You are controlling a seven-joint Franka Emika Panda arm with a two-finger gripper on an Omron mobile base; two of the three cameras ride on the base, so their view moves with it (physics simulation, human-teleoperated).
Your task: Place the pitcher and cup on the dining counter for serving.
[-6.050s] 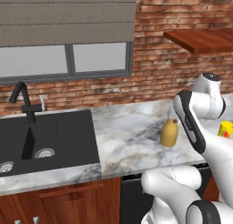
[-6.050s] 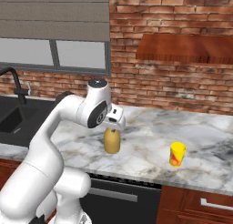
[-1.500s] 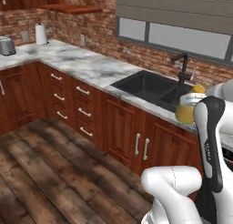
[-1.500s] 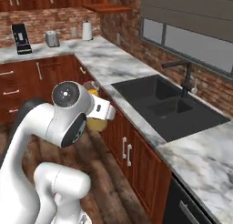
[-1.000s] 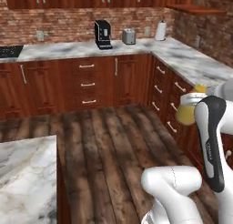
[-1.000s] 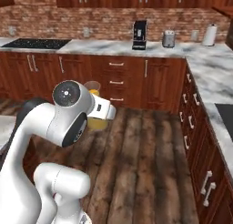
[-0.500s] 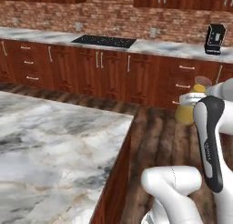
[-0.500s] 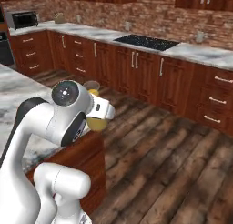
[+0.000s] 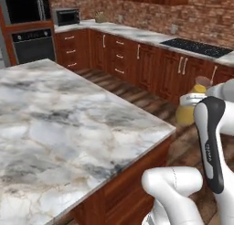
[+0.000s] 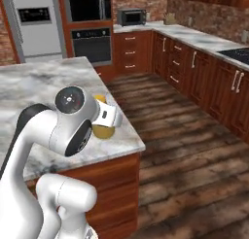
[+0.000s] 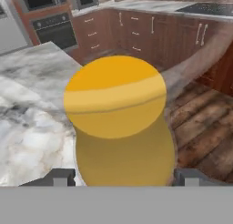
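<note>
Dining bench [image 9: 68,123]: grey-white veined marble top on a reddish wood base; it takes up the left and middle of the left base view, with one corner reaching toward the arm. In the right base view its top [image 10: 44,82] runs from the left edge to a corner just right of the arm.
Wall ovens [image 9: 28,29]: black, set in wood cabinets at the far left of the left base view, behind the bench.
Back cabinets [image 9: 151,64]: reddish wood with a pale marble top, running along the brick wall.
Cooktop [image 9: 196,46]: black, set into that far top at the right.
Floor [image 10: 194,150]: dark wood planks between the bench and the cabinets.
Pitcher [image 9: 186,110]: mustard yellow, held up in the air off the bench's corner, above the floor in the left base view, partly behind the white arm. In the right base view the pitcher [image 10: 103,130] shows below the wrist, in line with the bench's marble top. In the hand view the pitcher [image 11: 118,114] sits large and central.
Tool [image 11: 120,176]: its two dark tips stand on either side of the pitcher's body, closed against it and carrying it.
Pitcher versus bench: not resting on the marble; whether it hangs over the top or just beside the edge cannot be told.
</note>
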